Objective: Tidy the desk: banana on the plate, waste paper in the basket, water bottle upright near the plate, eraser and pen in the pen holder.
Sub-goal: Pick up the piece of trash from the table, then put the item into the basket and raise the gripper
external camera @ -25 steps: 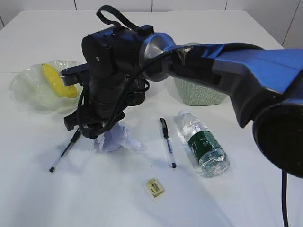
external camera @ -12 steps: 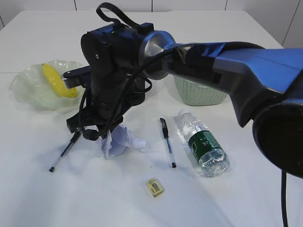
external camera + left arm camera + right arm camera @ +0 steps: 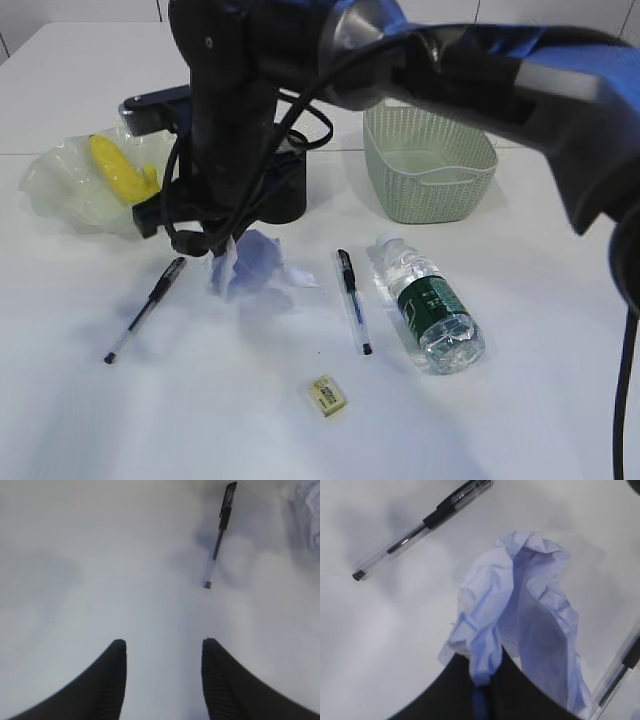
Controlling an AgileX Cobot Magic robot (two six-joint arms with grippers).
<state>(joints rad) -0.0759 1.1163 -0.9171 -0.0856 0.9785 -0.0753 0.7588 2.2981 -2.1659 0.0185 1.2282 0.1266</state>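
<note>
Here, right gripper (image 3: 481, 680) clamped on crumpled waste paper (image 3: 520, 615), paper dangling left of centre in exterior frame, above table. Basket (image 3: 430, 170) upper right of centre, well apart. Judgement: lift higher, carry paper over basket rim, release only when inside. Left gripper (image 3: 162, 652) jaws apart, empty, pen (image 3: 220, 530) upper right.

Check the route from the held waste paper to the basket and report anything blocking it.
Nothing visible blocks it. The right gripper holds the waste paper; the basket sits open-topped to the right, past the black pen holder.
</note>
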